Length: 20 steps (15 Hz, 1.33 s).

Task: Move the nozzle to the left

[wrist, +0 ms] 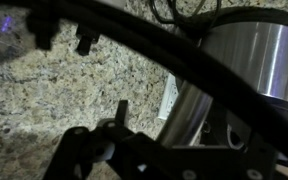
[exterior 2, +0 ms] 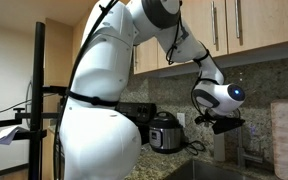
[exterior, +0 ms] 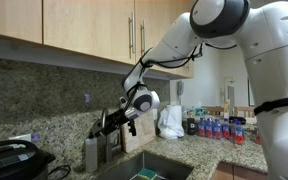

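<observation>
So here's my feed. The arm is reaching down from up by the cabinets (exterior: 84,25), and the pincer (exterior: 108,124) hangs over the back edge of the sink (exterior: 144,172), close to the granite backsplash (exterior: 44,95).

The nozzle (wrist: 249,55) shows near the middle of the wrist view as a thin brushed-steel tube. It's right up against the camera, so it's very near the pincer. In an exterior view I think the pale steel piece just below and beside the pincer is part of it, but it's too small for me to be sure.

Pincer state: honestly can't tell. The wrist view only gives me dark, blurry finger shapes along the bottom edge, and both exterior views are too coarse to show whether they're clamped on anything or just touching it.

Other stuff around: a black cooker (exterior 2: 167,132) sits on the bench (exterior: 199,150) well to one side of the sink. A white bag (exterior: 169,121) and a row of bottles (exterior: 216,127) sit on the far side.
</observation>
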Motion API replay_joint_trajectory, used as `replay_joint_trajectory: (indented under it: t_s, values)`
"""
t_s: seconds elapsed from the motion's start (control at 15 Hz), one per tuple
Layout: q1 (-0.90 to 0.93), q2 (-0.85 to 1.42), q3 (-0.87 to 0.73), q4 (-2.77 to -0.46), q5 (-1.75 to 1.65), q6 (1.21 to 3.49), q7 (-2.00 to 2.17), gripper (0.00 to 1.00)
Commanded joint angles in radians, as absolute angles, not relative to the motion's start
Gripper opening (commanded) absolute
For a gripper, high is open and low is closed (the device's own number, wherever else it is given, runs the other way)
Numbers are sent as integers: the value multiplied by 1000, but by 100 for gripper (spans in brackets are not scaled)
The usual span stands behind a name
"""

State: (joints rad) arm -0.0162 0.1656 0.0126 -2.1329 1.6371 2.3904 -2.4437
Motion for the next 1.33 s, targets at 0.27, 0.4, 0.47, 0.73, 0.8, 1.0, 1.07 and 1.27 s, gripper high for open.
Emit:
replay_joint_trajectory:
  t_s: [0.27, 0.4, 0.47, 0.73, 0.8, 1.0, 1.07, 1.27]
  values:
    - [-6, 179, -1, -2140, 1557, 2337, -2399, 100]
    - [-9, 177, -4, -2149, 1591, 2351, -2405, 100]
    - [-17, 155, -9, -2171, 1635, 2359, -2412, 100]
    - [-39, 83, -47, -2266, 1898, 2383, -2492, 100]
    - [-43, 68, -59, -2291, 1952, 2375, -2515, 100]
    - [-35, 26, -72, -2358, 2051, 2369, -2605, 100]
    - [-30, 11, -69, -2377, 2070, 2367, -2644, 100]
    - [-20, -70, -53, -2389, 2014, 2405, -2614, 100]
